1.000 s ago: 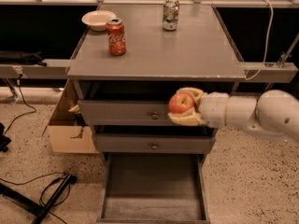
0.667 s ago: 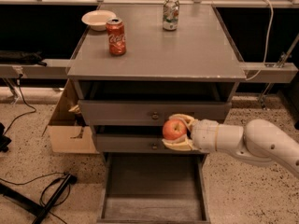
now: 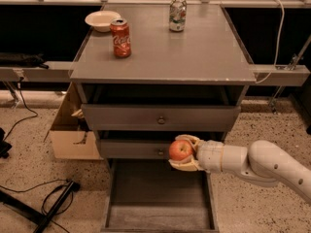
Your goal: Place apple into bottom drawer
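Observation:
The red-orange apple [image 3: 181,150] is held in my gripper [image 3: 185,153], whose tan fingers [image 3: 190,166] close around it from the right. The white arm reaches in from the lower right. The apple hangs in front of the middle drawer's face, above the back part of the bottom drawer [image 3: 158,217]. That drawer is pulled out towards me, a wide shallow grey tray with a worn floor.
Two knobbed drawers [image 3: 160,118] sit above it in the grey cabinet. On top stand a red cola can [image 3: 120,38], a silver can [image 3: 177,14] and a white bowl [image 3: 102,20]. A cardboard box [image 3: 73,140] stands at the left; cables [image 3: 53,200] lie on the floor.
My gripper has carried the apple down and to the left, from in front of the top drawer to the middle drawer's face above the open bottom drawer.

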Available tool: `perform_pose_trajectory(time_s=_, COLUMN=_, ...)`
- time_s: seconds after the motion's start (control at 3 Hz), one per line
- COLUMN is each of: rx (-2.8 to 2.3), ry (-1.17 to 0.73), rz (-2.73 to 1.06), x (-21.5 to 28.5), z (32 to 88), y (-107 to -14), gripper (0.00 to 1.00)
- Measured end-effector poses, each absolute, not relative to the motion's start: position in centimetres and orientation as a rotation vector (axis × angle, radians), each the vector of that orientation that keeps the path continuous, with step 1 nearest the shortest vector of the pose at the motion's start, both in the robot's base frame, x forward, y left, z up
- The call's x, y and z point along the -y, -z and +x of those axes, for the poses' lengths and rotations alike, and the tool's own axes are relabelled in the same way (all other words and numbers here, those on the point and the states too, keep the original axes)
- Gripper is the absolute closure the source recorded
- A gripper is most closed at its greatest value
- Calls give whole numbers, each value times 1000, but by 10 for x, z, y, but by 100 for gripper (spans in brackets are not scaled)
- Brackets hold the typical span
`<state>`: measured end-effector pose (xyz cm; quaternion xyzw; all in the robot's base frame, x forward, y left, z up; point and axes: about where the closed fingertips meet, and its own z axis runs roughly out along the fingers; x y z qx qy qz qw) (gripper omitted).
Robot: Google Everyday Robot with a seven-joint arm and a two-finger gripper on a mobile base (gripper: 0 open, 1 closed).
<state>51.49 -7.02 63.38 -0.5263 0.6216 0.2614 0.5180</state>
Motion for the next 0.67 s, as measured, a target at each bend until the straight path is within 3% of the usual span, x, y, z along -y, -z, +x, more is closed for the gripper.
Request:
perform_pose_trajectory(time_s=0.33, rx=-1525, ry=-693, rz=-1225, x=67, z=523, y=-597, gripper=100)
perform_pose_trajectory(time_s=0.67, rx=-1563, ry=-773, rz=-1178, x=73, z=536, y=-503, gripper=100)
